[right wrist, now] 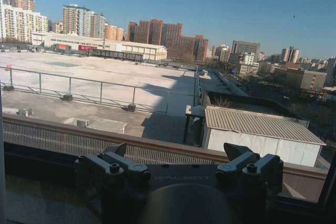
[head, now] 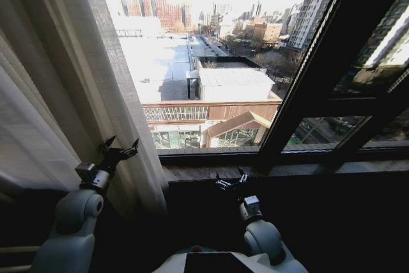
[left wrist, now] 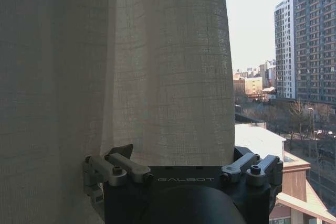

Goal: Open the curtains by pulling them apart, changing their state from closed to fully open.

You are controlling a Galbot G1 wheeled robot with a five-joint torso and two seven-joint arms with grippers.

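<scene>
Looking down, you saw the curtains [head: 77,87] bunched at the window's left edge, your left gripper [head: 120,149] spread open against them, your right gripper [head: 231,180] open near the sill [head: 211,171].

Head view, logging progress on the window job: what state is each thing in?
Sheer white pleated curtain panel: bunched at the window's left, glass uncovered.
Dark-framed window: shut, city view clear.
Left tool: open, against the curtain's edge.
Right tool: open, empty, by the sill.
</scene>
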